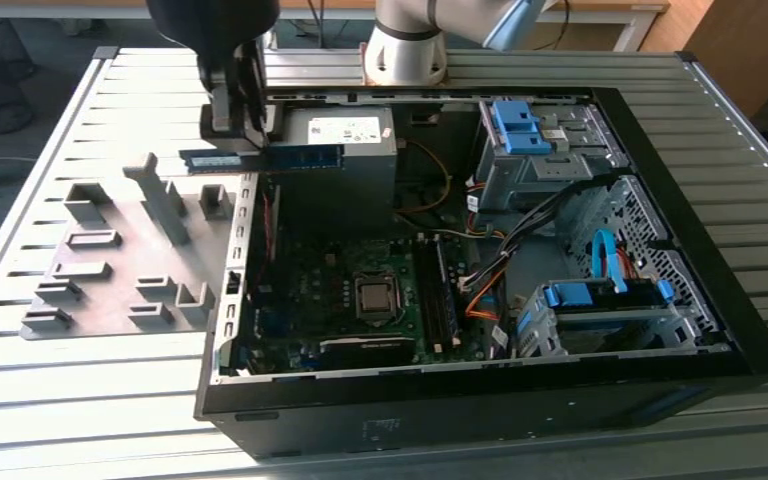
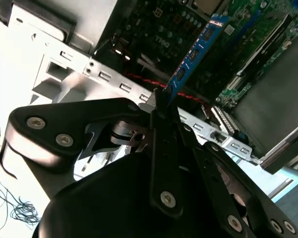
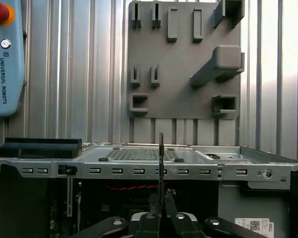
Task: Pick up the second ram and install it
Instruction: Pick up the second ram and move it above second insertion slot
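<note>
Up in the exterior view's upper left, the gripper (image 1: 240, 138) is clamped on the second ram (image 1: 307, 156), held level across the computer case's (image 1: 243, 250) rim. Its fingers hide the board's middle.

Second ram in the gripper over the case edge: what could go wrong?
1. The second ram sticks out sideways from the gripper, seemingly pinched near its middle; it may still tilt.
2. It hangs over the case's metal rim; a low path could clip it.
3. Loose cables lie beside the memory slots and might snag.
</note>
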Motion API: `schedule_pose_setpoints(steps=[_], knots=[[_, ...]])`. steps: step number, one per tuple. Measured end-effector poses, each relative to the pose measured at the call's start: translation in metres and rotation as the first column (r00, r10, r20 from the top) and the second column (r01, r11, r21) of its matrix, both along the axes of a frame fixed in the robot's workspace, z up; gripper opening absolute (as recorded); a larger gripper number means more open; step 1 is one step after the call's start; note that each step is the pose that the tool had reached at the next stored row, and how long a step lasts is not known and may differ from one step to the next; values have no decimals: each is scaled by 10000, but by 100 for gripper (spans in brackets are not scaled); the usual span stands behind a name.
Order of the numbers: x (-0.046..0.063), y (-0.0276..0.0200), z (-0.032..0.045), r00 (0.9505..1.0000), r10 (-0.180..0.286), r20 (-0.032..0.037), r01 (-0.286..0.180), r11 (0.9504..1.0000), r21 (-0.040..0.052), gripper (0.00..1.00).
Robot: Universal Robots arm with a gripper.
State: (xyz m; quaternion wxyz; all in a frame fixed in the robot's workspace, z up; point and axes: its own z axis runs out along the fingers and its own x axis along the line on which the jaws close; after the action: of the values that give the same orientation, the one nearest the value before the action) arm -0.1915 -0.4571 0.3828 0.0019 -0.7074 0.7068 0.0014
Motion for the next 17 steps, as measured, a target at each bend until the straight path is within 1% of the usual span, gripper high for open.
schedule_pose_setpoints(steps=[6,17], knots=[[144,0,-1,10000,0,0,0,10000,0,14],[505,0,-1,10000,0,0,0,10000,0,14]])
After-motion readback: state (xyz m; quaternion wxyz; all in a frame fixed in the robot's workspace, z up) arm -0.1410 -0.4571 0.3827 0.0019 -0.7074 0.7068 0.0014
